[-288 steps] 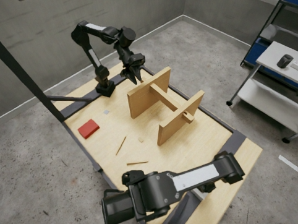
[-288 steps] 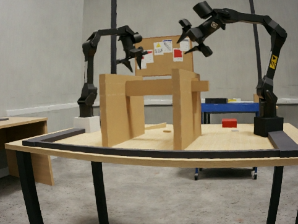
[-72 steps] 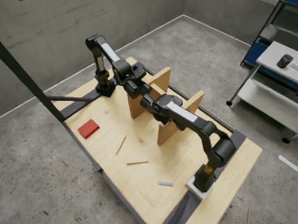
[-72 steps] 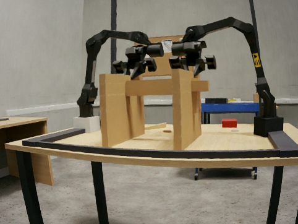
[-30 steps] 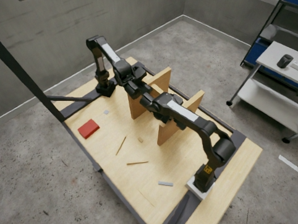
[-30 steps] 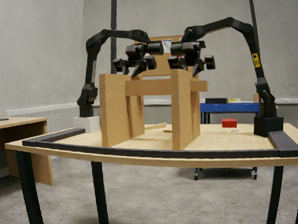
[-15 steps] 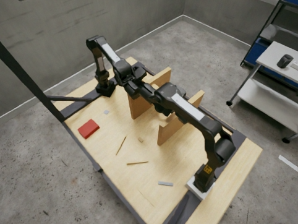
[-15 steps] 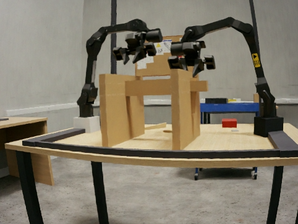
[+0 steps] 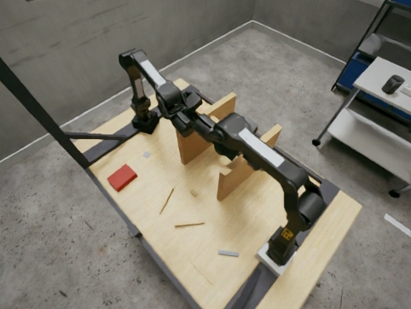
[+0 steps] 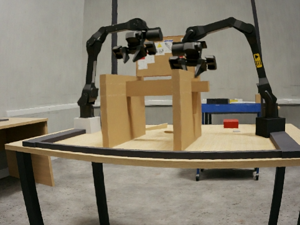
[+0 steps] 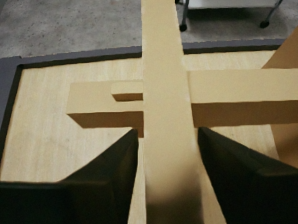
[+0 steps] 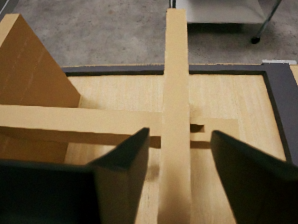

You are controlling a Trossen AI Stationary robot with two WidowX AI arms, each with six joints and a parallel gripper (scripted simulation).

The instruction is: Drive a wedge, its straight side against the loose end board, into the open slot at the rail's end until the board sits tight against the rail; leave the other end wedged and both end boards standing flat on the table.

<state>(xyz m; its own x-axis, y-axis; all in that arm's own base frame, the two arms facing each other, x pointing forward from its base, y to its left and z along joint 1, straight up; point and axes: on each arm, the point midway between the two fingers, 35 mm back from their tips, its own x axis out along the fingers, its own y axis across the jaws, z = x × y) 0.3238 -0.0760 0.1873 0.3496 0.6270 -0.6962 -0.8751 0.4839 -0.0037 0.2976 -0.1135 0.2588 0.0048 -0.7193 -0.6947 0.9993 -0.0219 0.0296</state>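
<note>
1. Left claw [image 9: 184,124] [image 10: 190,69] [image 11: 168,132] and right claw [image 9: 230,151] [image 10: 130,59] [image 12: 180,136] both standing part-wide, gripping nothing.
2. Slot [image 12: 197,128] sitting open beyond loose end board [image 9: 232,181] [image 10: 119,109] [image 12: 176,90].
3. Spare wedge [image 9: 193,193] lying on table [image 9: 149,205] [image 10: 215,137]; probably light, stiff; thick end likely needing the grip.

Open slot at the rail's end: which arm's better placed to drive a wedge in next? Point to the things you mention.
Right, probably: its hand [image 9: 230,155] [image 10: 130,61] [image 12: 180,131] is open near that slot [image 12: 198,128]. The left hand [image 9: 184,129] [image 10: 190,72] [image 11: 167,134] is by the wedged end [image 11: 127,95].

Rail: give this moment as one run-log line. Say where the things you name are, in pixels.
open slot [image 12: 198,128] unfilled | other end's wedge [image 11: 127,95] in place | left pincer [image 10: 190,71] [image 11: 168,131] open | right pincer [image 10: 130,59] [image 12: 180,134] open
</note>
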